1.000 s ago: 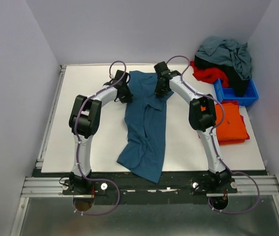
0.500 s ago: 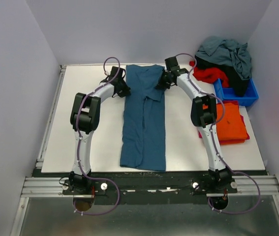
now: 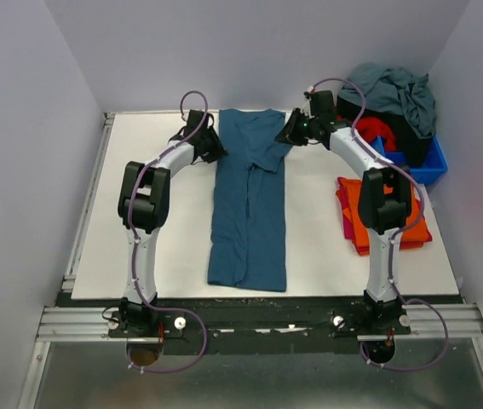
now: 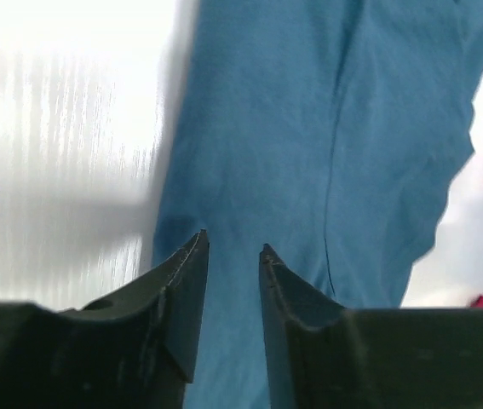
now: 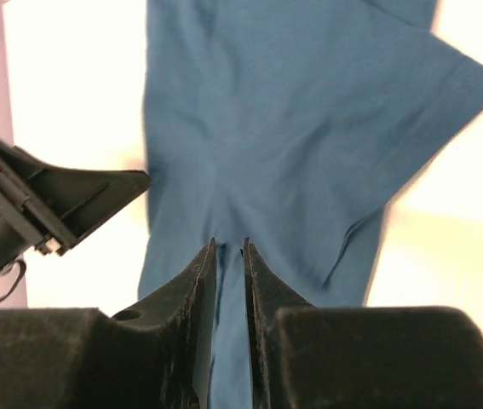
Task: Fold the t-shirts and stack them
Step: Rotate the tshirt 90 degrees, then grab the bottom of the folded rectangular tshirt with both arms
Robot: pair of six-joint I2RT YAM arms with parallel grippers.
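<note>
A dark teal-blue t-shirt [image 3: 248, 213] lies flat as a long folded strip down the middle of the table, collar end far; it also shows in the left wrist view [image 4: 309, 128] and the right wrist view [image 5: 292, 128]. My left gripper [image 3: 209, 146] [image 4: 232, 243] is at the shirt's far left edge, jaws apart, holding nothing. My right gripper [image 3: 295, 134] [image 5: 228, 243] is at the far right sleeve, jaws a narrow way apart, the shirt showing between them. A folded orange t-shirt stack [image 3: 413, 220] lies at the right.
A blue plastic bin [image 3: 424, 170] stands at the back right with a heap of grey-blue [image 3: 394, 89], red [image 3: 369, 128] and black [image 3: 411, 136] shirts on and behind it. White walls close in the table. The left gripper shows in the right wrist view [image 5: 62, 200].
The teal shirt was pulled away from the near edge and now lies straight and flat. Both grippers moved slightly toward the far end; the right arm swung right.
</note>
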